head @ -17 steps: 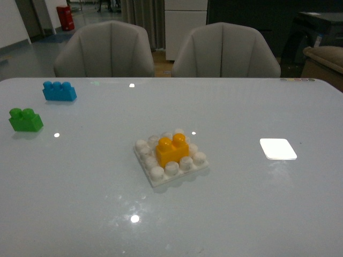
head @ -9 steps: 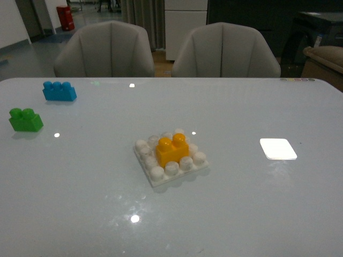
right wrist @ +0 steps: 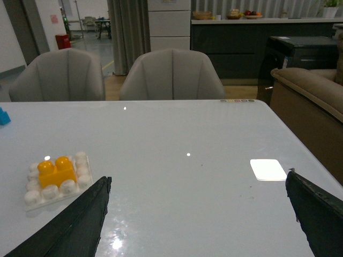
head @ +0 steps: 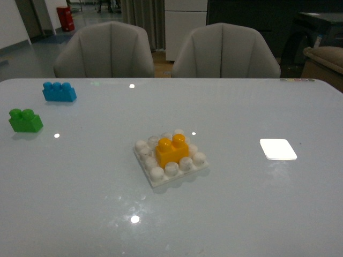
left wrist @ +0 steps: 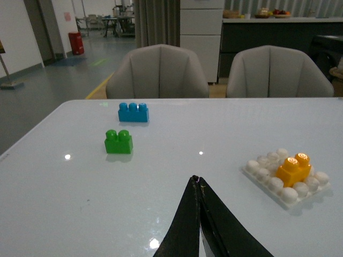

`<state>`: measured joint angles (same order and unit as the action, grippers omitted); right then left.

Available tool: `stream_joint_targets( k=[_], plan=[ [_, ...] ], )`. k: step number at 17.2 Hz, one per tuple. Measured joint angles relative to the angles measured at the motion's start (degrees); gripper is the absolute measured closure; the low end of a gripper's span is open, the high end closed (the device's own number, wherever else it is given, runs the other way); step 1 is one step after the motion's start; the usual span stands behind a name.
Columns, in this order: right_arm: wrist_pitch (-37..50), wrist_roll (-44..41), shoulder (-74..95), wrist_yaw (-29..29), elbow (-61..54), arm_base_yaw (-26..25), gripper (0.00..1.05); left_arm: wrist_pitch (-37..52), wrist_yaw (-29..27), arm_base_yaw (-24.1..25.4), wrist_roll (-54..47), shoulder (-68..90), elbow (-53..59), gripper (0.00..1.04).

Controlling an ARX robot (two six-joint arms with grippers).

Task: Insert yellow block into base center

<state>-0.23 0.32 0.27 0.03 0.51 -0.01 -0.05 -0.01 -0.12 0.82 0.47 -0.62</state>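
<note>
Three bricks (head: 172,151), one base (head: 161,176), two chairs (head: 104,51)

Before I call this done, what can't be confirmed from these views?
- Base centre studs: covered by the yellow block in every view, so full seating can't be checked.
- Right gripper: fingers run off the right wrist view's edges.
- Left gripper: only the closed tips show.
- Blue block: cut by the right wrist frame edge.
</note>
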Motion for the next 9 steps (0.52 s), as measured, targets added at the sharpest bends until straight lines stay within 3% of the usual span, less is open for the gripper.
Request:
stream_joint_targets(
  k=[1,4,9],
  plan=[
    [0.0,0.0,0.0,0.0,0.0,0.0,0.06,-0.2,0.0,0.0,0.0,0.0,0.0,1.01],
    [0.0,0.0,0.0,0.0,0.0,0.0,0.06,-0.1,0.0,0.0,0.0,0.0,0.0,0.70],
    [0.0,0.0,0.0,0.0,0.0,0.0,0.06,-0.1,0.0,0.0,0.0,0.0,0.0,0.49]
  ],
)
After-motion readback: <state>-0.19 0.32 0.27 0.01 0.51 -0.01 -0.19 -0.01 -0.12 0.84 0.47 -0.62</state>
